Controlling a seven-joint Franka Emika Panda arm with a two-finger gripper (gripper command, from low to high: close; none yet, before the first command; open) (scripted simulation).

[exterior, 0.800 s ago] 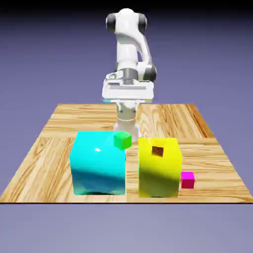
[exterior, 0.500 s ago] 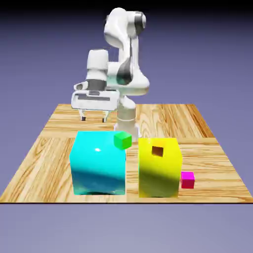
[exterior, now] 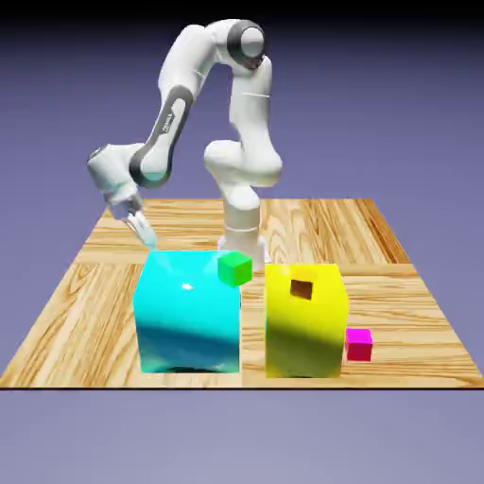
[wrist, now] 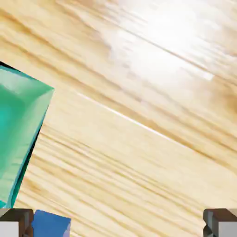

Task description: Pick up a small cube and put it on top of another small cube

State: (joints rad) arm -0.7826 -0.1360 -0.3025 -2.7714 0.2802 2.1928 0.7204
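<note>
Hand spread open, small cube at hand view's left, just inside its left fingertip.

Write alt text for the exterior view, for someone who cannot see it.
A white robot arm bends down to the exterior view's left, its gripper hanging with open jaws just behind a big cyan block on a wooden table. A big yellow block stands beside the cyan one, a small green cube at the cyan block's top corner, a small magenta cube by the yellow one.
</note>
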